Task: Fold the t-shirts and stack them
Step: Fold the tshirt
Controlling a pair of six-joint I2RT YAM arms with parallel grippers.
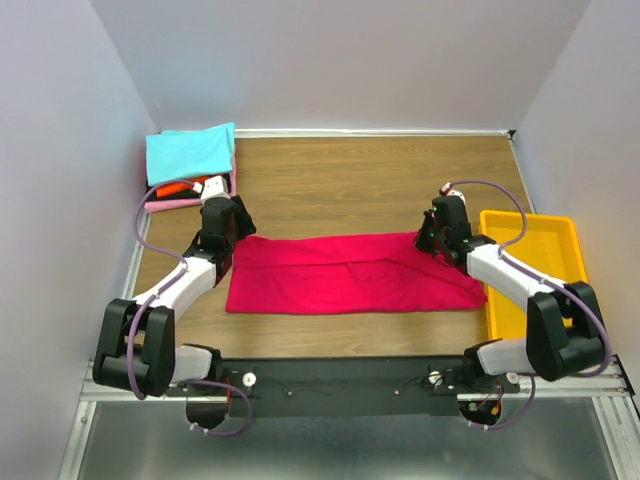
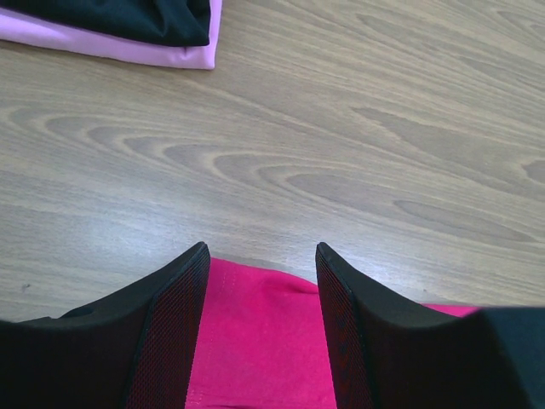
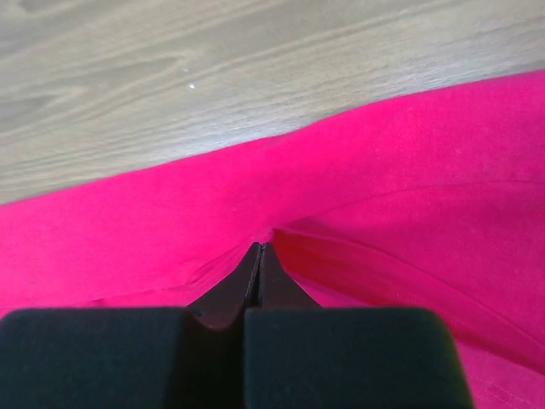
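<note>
The crimson t-shirt (image 1: 350,275) lies on the table folded into a long flat strip. My left gripper (image 1: 238,232) hovers over its far left corner. In the left wrist view that gripper (image 2: 262,249) is open, with crimson cloth (image 2: 255,341) showing between the fingers but not pinched. My right gripper (image 1: 424,243) sits at the strip's far right end. It (image 3: 260,245) is shut on the crimson t-shirt (image 3: 383,170), and the cloth puckers up at the fingertips. A stack of folded t-shirts stands at the back left: cyan (image 1: 190,152) on top, orange-red (image 1: 175,188), black (image 2: 128,17) and pink (image 2: 128,47).
A yellow plastic bin (image 1: 530,270) stands at the right edge, right beside the shirt's right end and the right arm. White walls close in the table on the left, back and right. Bare wood (image 1: 350,190) lies between the strip and the back wall.
</note>
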